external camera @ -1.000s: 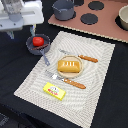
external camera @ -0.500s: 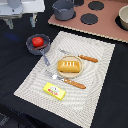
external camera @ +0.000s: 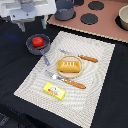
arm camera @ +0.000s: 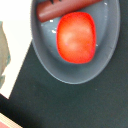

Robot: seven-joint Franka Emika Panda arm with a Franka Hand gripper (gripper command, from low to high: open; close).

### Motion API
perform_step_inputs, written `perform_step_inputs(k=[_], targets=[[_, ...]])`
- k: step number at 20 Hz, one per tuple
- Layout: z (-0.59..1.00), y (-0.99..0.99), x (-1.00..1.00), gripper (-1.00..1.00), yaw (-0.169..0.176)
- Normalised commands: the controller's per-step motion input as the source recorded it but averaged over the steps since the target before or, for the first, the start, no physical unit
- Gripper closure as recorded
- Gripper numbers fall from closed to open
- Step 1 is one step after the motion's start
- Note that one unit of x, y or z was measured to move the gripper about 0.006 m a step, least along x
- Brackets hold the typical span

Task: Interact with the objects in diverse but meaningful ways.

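- I see the arm (external camera: pixel 31 9) sitting a little further toward the exterior view's right than it did a second ago. Its white body now reaches further across the top edge of that view.
- Its lower parts also sit higher in that view than before. More of the dark surface shows between them and the grey long-handled pot (external camera: pixel 29 43).
- The shift is small and happens not only in the last half second; between the two earlier pictures the arm already rises.
- I cannot tell from these pictures whether the fingers have changed their spread.
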Motion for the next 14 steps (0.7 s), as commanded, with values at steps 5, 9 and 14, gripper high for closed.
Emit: perform_step_inputs(k=[5, 9, 14], targets=[[0.01, 0.11, 0.82, -1.00, 0.031], [0.00, 0.11, 0.61, -1.00, 0.116], [-0.02, 0.03, 0.09, -1.00, 0.042]])
